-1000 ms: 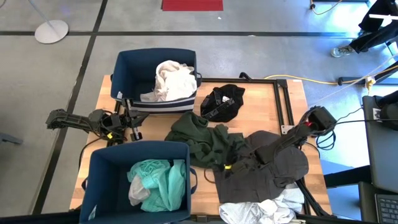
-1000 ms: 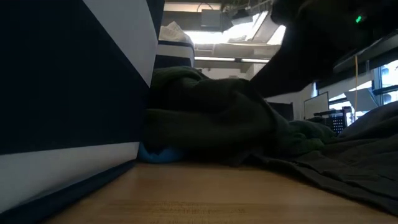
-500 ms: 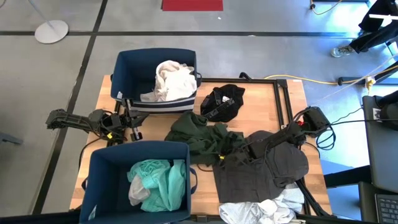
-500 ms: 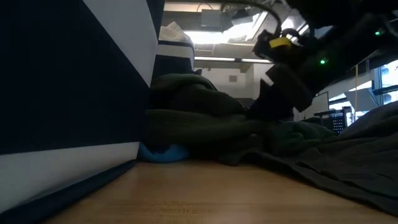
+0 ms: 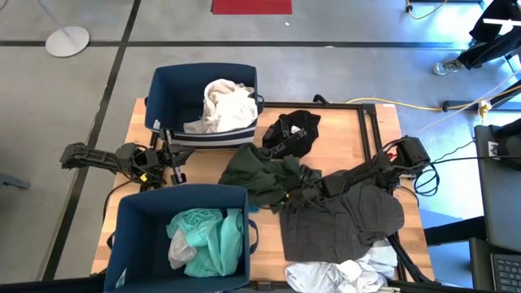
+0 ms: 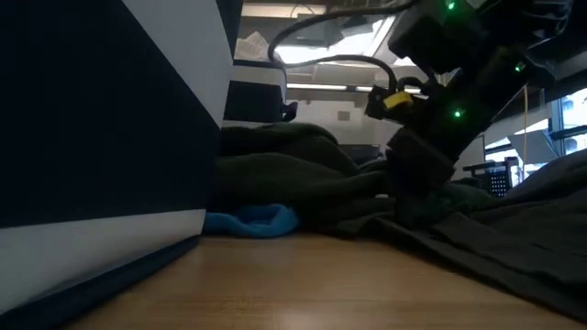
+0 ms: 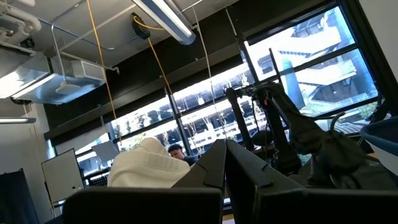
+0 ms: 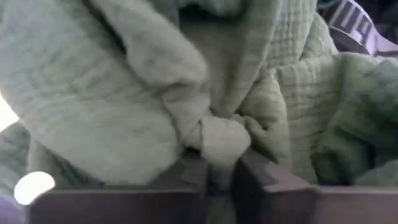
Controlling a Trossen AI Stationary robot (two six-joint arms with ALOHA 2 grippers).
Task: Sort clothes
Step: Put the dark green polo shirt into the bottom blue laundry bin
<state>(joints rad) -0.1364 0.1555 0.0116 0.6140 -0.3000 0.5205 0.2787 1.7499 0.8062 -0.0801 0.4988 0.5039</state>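
Green garment (image 5: 264,175) pinched in the closed right claw (image 5: 295,195); beside it, black (image 5: 291,134), grey (image 5: 342,228) and white (image 5: 342,277) clothes lie unsorted on the table (image 5: 342,130).

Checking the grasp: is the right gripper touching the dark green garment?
Touching. The right wrist view shows the right gripper pinching a fold of the dark green garment.

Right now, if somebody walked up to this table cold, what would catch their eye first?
Probably the right gripper, shut on a bunched fold of the dark green garment at the table's middle. Next, the two dark blue bins on the left: the far one holds a white garment, the near one a teal garment. The left gripper waits between them.
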